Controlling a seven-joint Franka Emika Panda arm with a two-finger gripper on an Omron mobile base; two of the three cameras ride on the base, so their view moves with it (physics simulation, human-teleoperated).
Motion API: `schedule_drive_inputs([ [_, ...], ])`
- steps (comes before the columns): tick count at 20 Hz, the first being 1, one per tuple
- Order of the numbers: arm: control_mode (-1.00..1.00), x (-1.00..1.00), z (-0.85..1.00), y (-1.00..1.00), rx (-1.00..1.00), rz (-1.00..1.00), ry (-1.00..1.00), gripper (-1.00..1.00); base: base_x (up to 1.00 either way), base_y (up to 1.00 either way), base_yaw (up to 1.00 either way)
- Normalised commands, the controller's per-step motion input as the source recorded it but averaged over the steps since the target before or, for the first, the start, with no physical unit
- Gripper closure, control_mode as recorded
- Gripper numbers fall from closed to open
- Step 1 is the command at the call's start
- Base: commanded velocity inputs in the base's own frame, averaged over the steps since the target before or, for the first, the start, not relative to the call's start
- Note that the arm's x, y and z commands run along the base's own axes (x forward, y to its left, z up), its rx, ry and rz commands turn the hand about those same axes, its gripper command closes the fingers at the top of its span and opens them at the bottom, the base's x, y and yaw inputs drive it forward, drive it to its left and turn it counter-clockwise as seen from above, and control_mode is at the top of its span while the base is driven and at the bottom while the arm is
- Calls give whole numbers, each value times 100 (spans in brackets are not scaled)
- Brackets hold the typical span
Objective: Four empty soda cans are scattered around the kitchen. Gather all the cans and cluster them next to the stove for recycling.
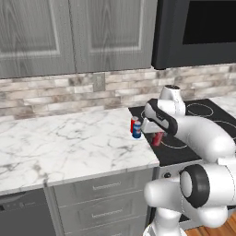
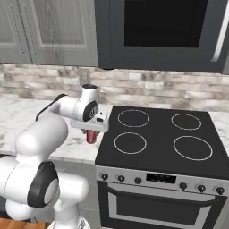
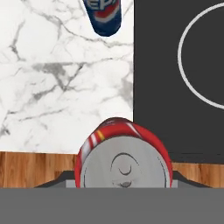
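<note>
My gripper (image 1: 156, 130) is shut on a red soda can (image 1: 158, 138), which it holds upright just above the counter's front edge, by the left side of the stove (image 1: 203, 110). The hand view looks down on the can's silver top (image 3: 124, 162), with the black cooktop (image 3: 175, 87) to its right. A blue soda can (image 1: 137, 130) with white-and-red marking stands on the marble beside the stove, and another red soda can (image 1: 133, 122) stands right behind it. The blue can (image 3: 104, 15) is at the top of the hand view. From the right, the held can (image 2: 91, 136) hangs under the hand (image 2: 93, 127).
The white marble counter (image 1: 64, 143) stretches left of the stove. A black microwave (image 2: 161, 31) hangs above the cooktop (image 2: 156, 134), with grey cabinets (image 1: 69, 32) beside it. Oven knobs (image 2: 120, 178) line the front. Wood floor (image 3: 35, 168) lies below the counter edge.
</note>
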Motion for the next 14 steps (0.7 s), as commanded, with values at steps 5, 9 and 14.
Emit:
schedule_drive_inputs([
  [5,-100,34,-18,8,-1,0,0,100,0,0,0],
  [9,-100,29,-27,22,-5,2,0,100,0,0,0],
  [14,-100,28,-21,21,-4,2,0,100,0,0,0],
])
